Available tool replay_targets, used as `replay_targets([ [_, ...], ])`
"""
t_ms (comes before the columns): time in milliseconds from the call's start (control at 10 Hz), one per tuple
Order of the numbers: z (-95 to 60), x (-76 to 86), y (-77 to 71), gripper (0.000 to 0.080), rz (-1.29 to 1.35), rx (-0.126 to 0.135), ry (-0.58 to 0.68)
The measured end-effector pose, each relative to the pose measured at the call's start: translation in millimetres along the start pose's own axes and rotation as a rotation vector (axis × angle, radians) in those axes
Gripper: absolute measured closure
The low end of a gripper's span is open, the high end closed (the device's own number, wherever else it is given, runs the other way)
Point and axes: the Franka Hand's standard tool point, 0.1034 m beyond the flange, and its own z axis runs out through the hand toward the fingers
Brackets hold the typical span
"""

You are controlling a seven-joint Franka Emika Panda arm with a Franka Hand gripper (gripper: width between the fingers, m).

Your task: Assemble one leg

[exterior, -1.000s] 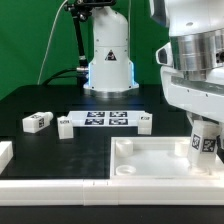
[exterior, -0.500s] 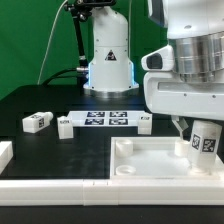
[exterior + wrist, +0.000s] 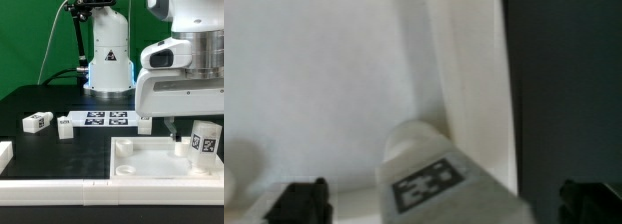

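One leg (image 3: 205,140) stands, leaning slightly, in a corner of the tray-like piece (image 3: 150,165). Gripper (image 3: 446,203) spread wide above it, holding nothing. Probably light, rigid, slick plastic; grip opposite flat sides, mid-height.

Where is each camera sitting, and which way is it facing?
Exterior view: off the arm, set low, facing the large white square tray-like piece, the robot's white base and its hand.
Wrist view: on the wrist, looking down between the hand's dark fingertips.
Shared: the small white plastic tagged leg in the tray.
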Motion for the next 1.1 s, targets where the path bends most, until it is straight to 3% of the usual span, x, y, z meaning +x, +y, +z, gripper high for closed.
replay_targets([
  [500,-3.9,6.2,-3.0,0.0151,-0.152,0.006,0.048],
  [600,-3.8,6.2,-3.0,0.0271,-0.152,0.006,0.048],
  [700,-3.7,6.1,-2.9,0.0271,-0.152,0.006,0.048],
  [900,-4.0,6.9,-0.7,0.0505,-0.151,0.003,0.049],
  [1100,-3.5,6.8,0.2,0.0505,-0.15,0.003,0.048],
])
